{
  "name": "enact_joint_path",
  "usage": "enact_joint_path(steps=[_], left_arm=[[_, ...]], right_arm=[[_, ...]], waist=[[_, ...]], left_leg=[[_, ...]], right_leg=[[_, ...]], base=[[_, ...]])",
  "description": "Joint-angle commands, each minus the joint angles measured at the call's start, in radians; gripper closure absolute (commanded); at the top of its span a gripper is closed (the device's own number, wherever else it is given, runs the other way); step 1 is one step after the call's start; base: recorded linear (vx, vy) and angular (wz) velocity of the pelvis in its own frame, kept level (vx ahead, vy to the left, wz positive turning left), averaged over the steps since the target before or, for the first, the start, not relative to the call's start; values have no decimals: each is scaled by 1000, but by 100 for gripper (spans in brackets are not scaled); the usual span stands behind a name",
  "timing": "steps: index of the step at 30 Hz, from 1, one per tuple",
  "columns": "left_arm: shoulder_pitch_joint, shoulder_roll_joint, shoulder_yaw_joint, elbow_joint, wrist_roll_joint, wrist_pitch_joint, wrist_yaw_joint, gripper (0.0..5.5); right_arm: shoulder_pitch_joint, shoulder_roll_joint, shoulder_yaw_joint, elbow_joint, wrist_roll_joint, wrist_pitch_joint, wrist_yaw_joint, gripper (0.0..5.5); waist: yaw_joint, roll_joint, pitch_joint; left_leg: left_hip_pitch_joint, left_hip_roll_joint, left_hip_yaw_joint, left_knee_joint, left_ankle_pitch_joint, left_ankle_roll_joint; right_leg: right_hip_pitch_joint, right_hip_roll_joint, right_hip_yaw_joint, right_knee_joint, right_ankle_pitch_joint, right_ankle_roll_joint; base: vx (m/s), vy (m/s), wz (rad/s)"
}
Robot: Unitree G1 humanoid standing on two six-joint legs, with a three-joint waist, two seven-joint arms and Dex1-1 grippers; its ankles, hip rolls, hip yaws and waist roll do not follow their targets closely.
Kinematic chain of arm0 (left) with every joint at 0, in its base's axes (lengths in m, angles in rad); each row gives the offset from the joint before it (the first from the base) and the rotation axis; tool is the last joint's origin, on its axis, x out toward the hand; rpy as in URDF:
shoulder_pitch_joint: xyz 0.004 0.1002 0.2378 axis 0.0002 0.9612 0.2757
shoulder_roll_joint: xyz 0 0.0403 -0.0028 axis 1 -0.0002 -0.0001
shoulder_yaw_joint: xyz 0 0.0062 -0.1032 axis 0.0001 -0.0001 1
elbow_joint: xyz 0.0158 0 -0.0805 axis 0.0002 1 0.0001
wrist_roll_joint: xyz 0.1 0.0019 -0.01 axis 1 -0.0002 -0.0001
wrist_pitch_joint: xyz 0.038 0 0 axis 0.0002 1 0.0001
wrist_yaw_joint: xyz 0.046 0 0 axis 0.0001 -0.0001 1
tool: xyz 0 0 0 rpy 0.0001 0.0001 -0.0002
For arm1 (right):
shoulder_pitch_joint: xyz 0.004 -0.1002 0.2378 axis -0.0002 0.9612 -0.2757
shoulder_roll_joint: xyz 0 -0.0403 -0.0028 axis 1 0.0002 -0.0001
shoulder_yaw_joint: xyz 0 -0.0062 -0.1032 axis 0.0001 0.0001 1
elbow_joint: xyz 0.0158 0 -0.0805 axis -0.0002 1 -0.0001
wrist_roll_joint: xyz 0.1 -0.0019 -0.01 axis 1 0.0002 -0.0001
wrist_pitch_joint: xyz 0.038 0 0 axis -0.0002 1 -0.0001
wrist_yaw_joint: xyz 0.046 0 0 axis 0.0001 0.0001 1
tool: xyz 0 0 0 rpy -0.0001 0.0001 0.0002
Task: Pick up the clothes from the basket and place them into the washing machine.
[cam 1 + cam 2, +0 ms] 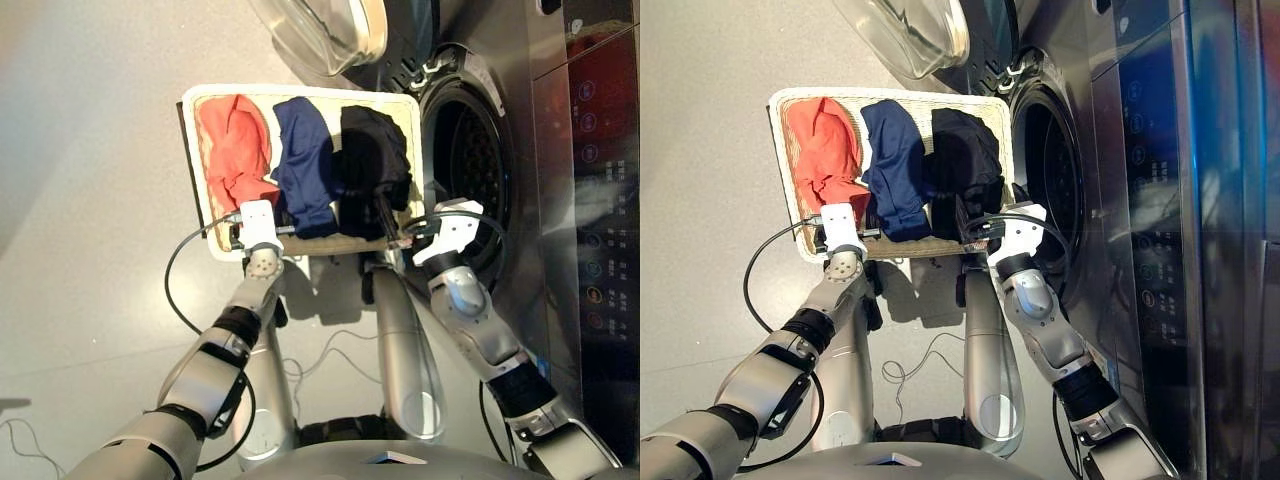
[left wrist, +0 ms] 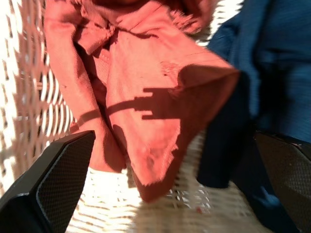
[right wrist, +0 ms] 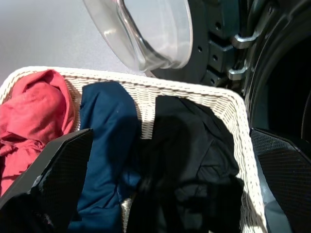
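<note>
Holding over near rim of basket (image 1: pixel 400 100): left gripper (image 1: pixel 236 235), right gripper (image 1: pixel 400 237); all three garments unlifted, drum (image 1: pixel 470 170) of washing machine (image 1: pixel 1120 180) beside right gripper, door (image 1: pixel 320 35) swung open. Step judged: reach before first pick.

Left wrist view: fingers (image 2: pixel 58 179) spread wide, empty; orange-red garment (image 2: pixel 146 97) ahead between them, navy garment (image 2: pixel 262 73) beside far finger. Weave detail seen here.

Right wrist view: fingers (image 3: pixel 53 179) spread, empty; black garment (image 3: pixel 189 160) ahead, porthole alongside. Next move: lowering, closing on cloth.
</note>
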Motion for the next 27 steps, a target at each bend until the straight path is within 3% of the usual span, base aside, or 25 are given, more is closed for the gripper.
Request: enact_joint_path(steps=[1, 7, 17, 22, 27], left_arm=[[-57, 48, 28, 9, 35, -29, 46, 0], [-138, 74, 72, 31, -6, -47, 87, 0], [-193, 120, 107, 8, -28, -64, 134, 0], [-209, 135, 123, 20, -56, -67, 138, 0], [-229, 153, 142, 73, -120, -68, 112, 0]], right_arm=[[-43, -37, 4, -101, -61, -89, -27, 0], [-63, -33, -1, -93, -72, -96, -50, 0], [-62, -56, 2, -98, -70, -98, -40, 0], [-74, -59, 0, -94, -65, -100, -44, 0], [-70, -66, 1, -102, -63, -101, -44, 0]], waist=[[-16, -20, -11], [-30, -25, -11], [-36, -24, -11], [-36, -25, -11], [-38, -34, -11]], left_leg=[[-93, -14, -27, 191, -120, 35], [-128, -6, -10, 193, -120, 35], [-151, -4, -8, 209, -130, 33], [-160, -2, -14, 228, -141, 32], [-177, 9, -30, 300, -168, 28]], right_leg=[[19, 41, 5, -93, 33, 41], [-30, 45, 20, -101, 42, 48], [-57, 51, 28, -94, 35, 46], [-65, 54, 31, -78, 26, 42], [-81, 66, 27, 0, -12, 32]], base=[[0, 0, 0], [-2, 9, -15], [0, 0, 0], [0, 0, 0], [0, 0, 0]])
